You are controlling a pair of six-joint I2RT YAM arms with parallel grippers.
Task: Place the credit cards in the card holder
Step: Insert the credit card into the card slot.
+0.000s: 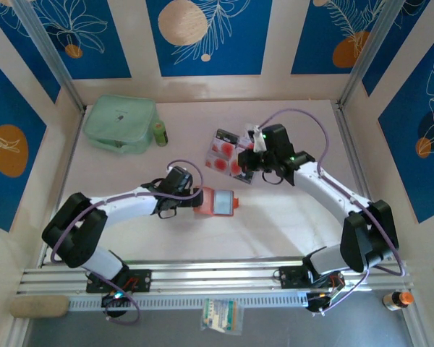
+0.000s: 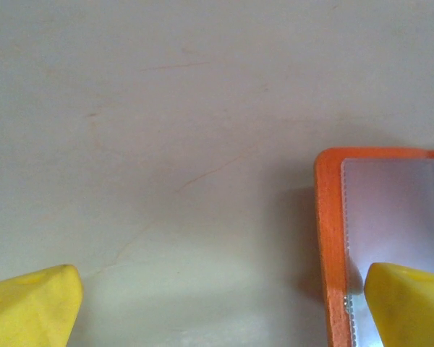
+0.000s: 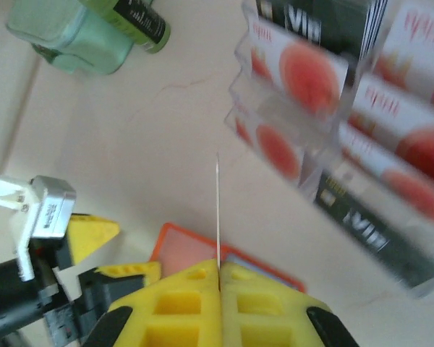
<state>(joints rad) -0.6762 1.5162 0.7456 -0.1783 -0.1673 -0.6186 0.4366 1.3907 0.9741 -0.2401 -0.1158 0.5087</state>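
The orange card holder (image 1: 218,202) lies open on the table, its clear pockets facing up. My left gripper (image 1: 200,200) is open at the holder's left edge; in the left wrist view one yellow fingertip (image 2: 412,303) sits over the card holder (image 2: 331,238) and the other rests on bare table. My right gripper (image 1: 247,160) hangs above the table between rack and holder, shut on one credit card (image 3: 218,210), seen edge-on over the card holder (image 3: 175,253). Several more credit cards (image 1: 228,153) stand in a clear rack (image 3: 325,108).
A mint-green plastic box (image 1: 120,124) and a small green bottle (image 1: 160,133) sit at the back left. Past the rail at the front edge lie a packet (image 1: 222,316) and an orange-capped bottle (image 1: 395,299). Aluminium posts and patterned walls enclose the table.
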